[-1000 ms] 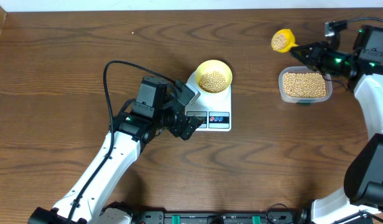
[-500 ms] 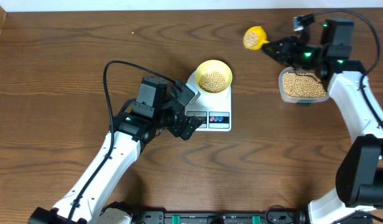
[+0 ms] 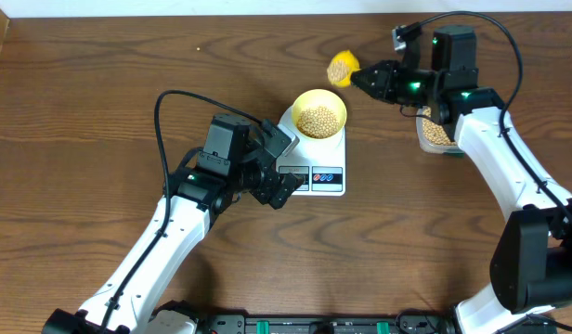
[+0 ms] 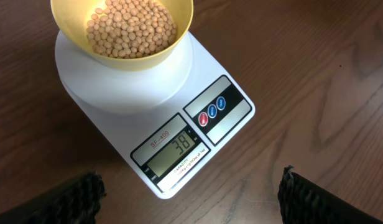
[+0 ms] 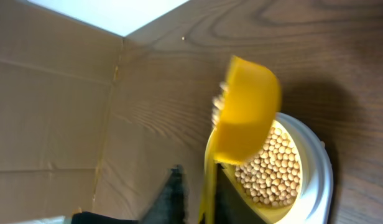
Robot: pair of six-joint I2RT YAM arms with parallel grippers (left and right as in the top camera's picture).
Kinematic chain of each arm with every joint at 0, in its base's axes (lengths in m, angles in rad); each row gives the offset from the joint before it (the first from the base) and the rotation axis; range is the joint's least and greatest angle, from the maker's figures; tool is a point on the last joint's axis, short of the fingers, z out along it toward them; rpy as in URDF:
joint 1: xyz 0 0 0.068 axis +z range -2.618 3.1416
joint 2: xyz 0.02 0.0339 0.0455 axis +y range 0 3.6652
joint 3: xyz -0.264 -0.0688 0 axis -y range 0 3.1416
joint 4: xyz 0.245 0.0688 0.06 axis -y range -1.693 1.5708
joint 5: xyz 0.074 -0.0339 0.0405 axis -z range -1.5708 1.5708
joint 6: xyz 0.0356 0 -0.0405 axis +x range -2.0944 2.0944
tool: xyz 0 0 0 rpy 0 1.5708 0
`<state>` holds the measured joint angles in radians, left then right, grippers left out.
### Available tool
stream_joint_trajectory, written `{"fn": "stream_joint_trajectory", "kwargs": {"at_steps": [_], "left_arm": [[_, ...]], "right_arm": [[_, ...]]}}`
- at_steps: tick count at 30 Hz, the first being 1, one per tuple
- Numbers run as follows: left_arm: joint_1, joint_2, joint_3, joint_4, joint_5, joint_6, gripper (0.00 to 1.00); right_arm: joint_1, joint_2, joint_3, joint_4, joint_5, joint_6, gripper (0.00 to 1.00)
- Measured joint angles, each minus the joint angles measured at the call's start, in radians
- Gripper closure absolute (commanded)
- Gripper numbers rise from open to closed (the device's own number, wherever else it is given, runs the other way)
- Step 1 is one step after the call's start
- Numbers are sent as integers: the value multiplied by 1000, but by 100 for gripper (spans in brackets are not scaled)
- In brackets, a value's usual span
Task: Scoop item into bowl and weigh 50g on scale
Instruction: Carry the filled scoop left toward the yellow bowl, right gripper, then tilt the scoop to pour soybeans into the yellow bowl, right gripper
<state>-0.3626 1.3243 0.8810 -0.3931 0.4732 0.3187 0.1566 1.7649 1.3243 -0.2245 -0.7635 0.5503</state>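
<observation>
The pale yellow bowl (image 3: 319,113) stands on the white scale (image 3: 334,182), part full of the item, tan beans (image 4: 130,28). The display (image 4: 177,147) reads 38. My right gripper (image 3: 371,80) is shut on the handle of a bright yellow scoop (image 3: 343,68), which hangs just up and right of the bowl. In the right wrist view the scoop (image 5: 247,109) is blurred above the bowl (image 5: 272,168), with a few beans at its rim. My left gripper (image 3: 284,165) stands open at the scale's near left corner, holding nothing.
A clear tub (image 3: 433,133) of beans sits right of the scale, partly hidden under my right arm. A black cable loops over the table at the left (image 3: 161,121). The table's far edge (image 3: 267,13) lies behind the scoop.
My right arm has swung left with the scoop, from above the tub to beside the bowl. The left arm, bowl and scale have not moved.
</observation>
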Motion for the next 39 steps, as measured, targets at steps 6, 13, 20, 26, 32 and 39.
{"fn": "stream_joint_trajectory", "kwargs": {"at_steps": [6,13,20,26,32,39], "left_arm": [[0,0,0,0,0,0,8],[0,0,0,0,0,0,8],[0,0,0,0,0,0,8],[0,0,0,0,0,0,8],[0,0,0,0,0,0,8],[0,0,0,0,0,0,8]], "right_arm": [[45,0,0,-3,19,-39,77],[61,0,0,-34,25,-67,89],[61,0,0,-45,31,-73,88],[61,0,0,-45,48,-73,87],[61,0,0,-46,66,-74,84],[61,0,0,-47,74,-80,77]]}}
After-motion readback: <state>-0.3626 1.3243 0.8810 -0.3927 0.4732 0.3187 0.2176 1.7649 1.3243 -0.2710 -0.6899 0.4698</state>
